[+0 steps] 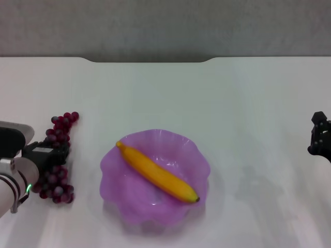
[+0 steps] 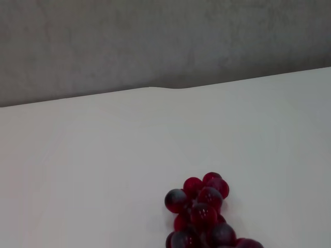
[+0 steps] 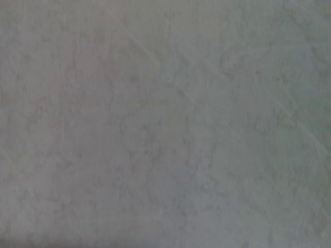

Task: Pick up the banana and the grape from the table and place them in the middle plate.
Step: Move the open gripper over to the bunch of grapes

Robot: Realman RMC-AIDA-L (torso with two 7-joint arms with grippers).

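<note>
The curved yellow-orange banana already lies across the translucent purple scalloped plate at lower centre; the long bunch of dark red-purple grapes still rests on the plain white worktop at the left edge, with the left gripper right over its middle, jaws hidden, so I cannot tell their state. A loose pinch could shed or crush berries, and a low carry could knock the plate's rim or the banana; the right gripper sits parked far right, jaws unclear, and nothing else blocks the path.

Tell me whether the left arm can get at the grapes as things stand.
Probably yes. The left gripper is already right over the grape bunch on the table, though its jaws' state can't be told, and nothing lies between them; the middle plate sits clear to the side.
</note>
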